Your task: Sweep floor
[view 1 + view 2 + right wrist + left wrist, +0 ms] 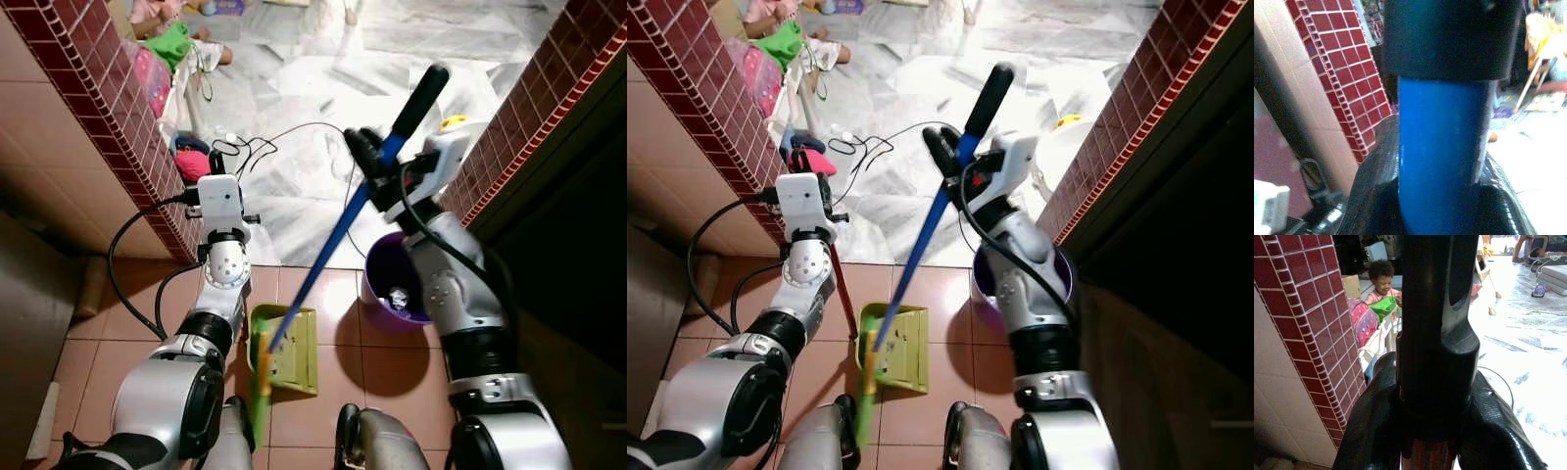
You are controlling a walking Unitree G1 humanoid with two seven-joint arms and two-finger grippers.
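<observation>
My right gripper point(377, 162) is shut on the blue broom handle point(333, 245), just below its black top grip point(421, 98). The handle slants down to the green broom head point(260, 392), which rests at the green dustpan point(294, 352) on the terracotta tiles between my legs. My left gripper point(808, 157) is shut on the dustpan's upright pole point(844, 294), red with a black top. In the left wrist view the black fingers point(1371, 431) hug that pole. In the right wrist view the fingers point(1374, 186) clasp the blue handle.
A purple bucket point(392, 284) stands to the right of the dustpan, below my right arm. Red-tiled walls point(118, 117) flank a doorway onto white marble floor point(294, 196), where black cables point(265, 147) lie. A person point(1382, 281) sits at the far left among bags.
</observation>
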